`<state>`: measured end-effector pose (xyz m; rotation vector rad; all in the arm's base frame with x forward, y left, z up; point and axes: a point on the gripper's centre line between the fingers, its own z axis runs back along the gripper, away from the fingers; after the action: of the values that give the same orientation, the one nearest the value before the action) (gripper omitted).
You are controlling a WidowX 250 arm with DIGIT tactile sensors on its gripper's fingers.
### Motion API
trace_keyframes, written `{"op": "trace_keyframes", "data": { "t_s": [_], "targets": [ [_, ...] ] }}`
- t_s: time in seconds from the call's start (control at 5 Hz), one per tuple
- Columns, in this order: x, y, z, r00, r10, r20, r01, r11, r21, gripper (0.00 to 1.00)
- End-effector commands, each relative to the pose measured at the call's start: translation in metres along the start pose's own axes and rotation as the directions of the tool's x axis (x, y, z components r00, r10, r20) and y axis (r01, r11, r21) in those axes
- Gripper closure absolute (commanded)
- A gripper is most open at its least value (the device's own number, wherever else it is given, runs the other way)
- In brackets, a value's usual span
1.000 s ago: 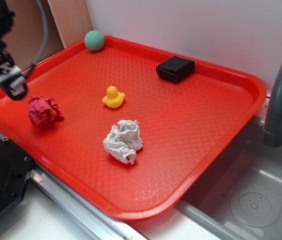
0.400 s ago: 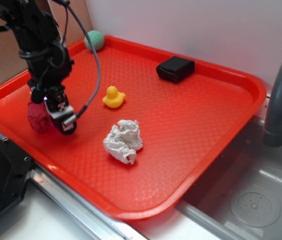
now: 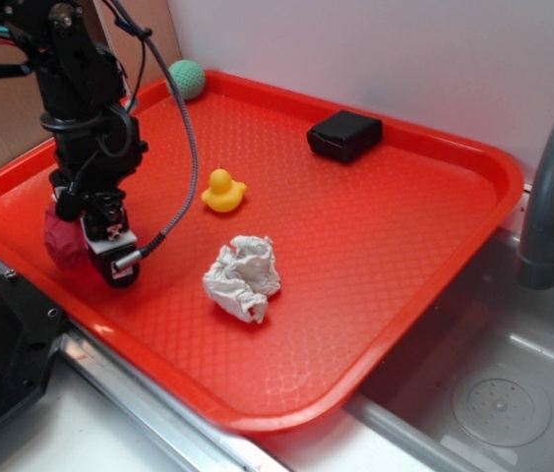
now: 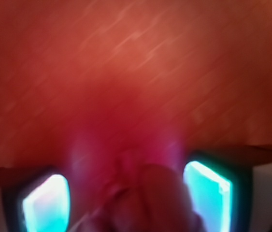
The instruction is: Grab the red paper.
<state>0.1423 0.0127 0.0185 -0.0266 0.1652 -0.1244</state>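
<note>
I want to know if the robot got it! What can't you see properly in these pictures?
- Red paper: exterior view, mostly hidden behind the gripper; only its left side shows.
- Whether the gripper is squeezing the paper: wrist view is too blurred; the paper is a dark red smear between the glowing fingers.
- Green ball: partly covered by the cable.
- Faucet: cut off by the right edge.

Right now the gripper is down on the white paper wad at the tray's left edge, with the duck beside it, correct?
Not quite. The gripper is down on the red paper, not the white wad, which lies untouched mid-tray. The exterior view shows it. The duck is nearby, as you said.
</note>
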Motion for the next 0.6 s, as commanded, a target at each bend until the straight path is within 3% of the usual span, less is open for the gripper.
{"op": "trace_keyframes", "data": {
  "t_s": [0.0,0.4],
  "targets": [
    [0.0189,-0.0045,0.0161,0.999,0.030,0.016,-0.030,0.999,0.018,1.00],
    [0.0259,-0.0113,0.0165,1.000,0.012,0.024,-0.013,1.000,0.019,1.00]
  ]
}}
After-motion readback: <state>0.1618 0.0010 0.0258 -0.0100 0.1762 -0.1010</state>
